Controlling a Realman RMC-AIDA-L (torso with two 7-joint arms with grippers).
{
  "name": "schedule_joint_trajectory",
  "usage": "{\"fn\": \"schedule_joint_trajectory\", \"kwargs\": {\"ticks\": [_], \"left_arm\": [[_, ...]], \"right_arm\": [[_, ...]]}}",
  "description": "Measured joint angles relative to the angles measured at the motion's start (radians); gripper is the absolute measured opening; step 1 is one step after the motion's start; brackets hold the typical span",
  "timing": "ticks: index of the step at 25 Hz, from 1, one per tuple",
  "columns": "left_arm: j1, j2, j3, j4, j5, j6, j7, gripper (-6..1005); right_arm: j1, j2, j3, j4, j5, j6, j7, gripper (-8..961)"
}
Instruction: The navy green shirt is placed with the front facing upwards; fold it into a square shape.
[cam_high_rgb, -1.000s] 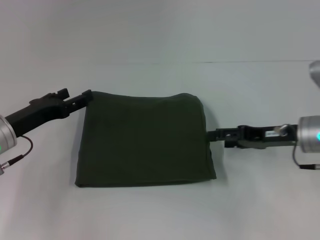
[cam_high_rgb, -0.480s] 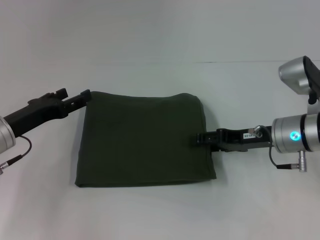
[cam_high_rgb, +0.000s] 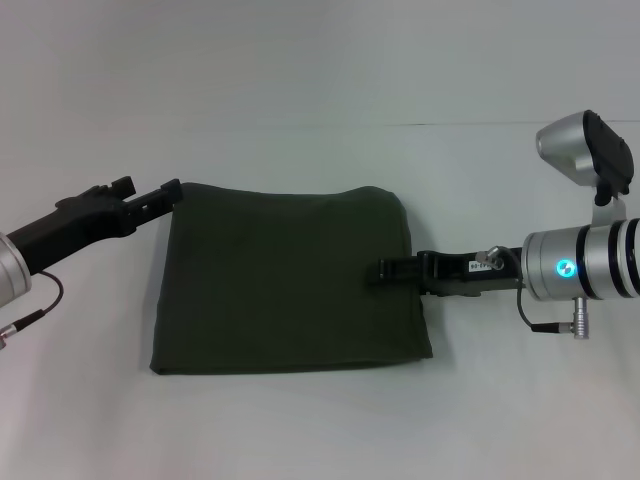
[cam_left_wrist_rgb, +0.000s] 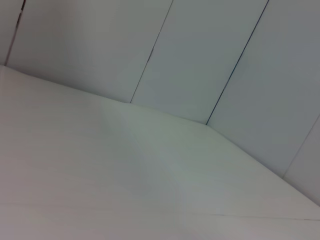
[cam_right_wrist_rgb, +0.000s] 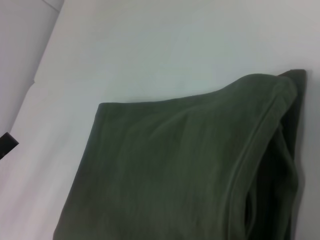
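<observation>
The navy green shirt (cam_high_rgb: 285, 280) lies on the white table as a flat, roughly square folded block, with plain cloth on top. My left gripper (cam_high_rgb: 172, 188) rests at the shirt's far left corner. My right gripper (cam_high_rgb: 382, 270) reaches in level from the right, its tip over the shirt's right edge at about mid-height. In the right wrist view the shirt (cam_right_wrist_rgb: 175, 165) takes up much of the lower frame from close up, with stacked folded layers along one side. The left wrist view holds only table and wall.
The white table (cam_high_rgb: 320, 430) stretches all around the shirt. Pale wall panels (cam_left_wrist_rgb: 200, 55) stand behind the table's far edge. A small dark piece (cam_right_wrist_rgb: 6, 144) shows at the border of the right wrist view.
My right arm has slid left, bringing its gripper from just off the shirt's right edge to over it. The left arm and the shirt have stayed still.
</observation>
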Motion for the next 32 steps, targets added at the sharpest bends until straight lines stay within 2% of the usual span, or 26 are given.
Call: {"fn": "schedule_joint_trajectory", "kwargs": {"ticks": [11, 17, 30, 32], "left_arm": [[0.000, 0.000, -0.001, 0.000, 0.000, -0.003, 0.000, 902], [0.000, 0.000, -0.001, 0.001, 0.000, -0.003, -0.002, 902], [0.000, 0.000, -0.001, 0.000, 0.000, -0.004, -0.001, 903], [0.000, 0.000, -0.001, -0.001, 0.000, -0.004, -0.001, 903]], "right_arm": [[0.003, 0.005, -0.001, 0.010, 0.000, 0.017, 0.000, 885], [0.008, 0.013, -0.004, 0.010, -0.001, 0.046, 0.000, 658], [0.007, 0.014, 0.002, 0.012, 0.006, 0.065, -0.011, 116], [0.005, 0.014, 0.002, 0.006, 0.007, 0.068, -0.012, 116]]}}
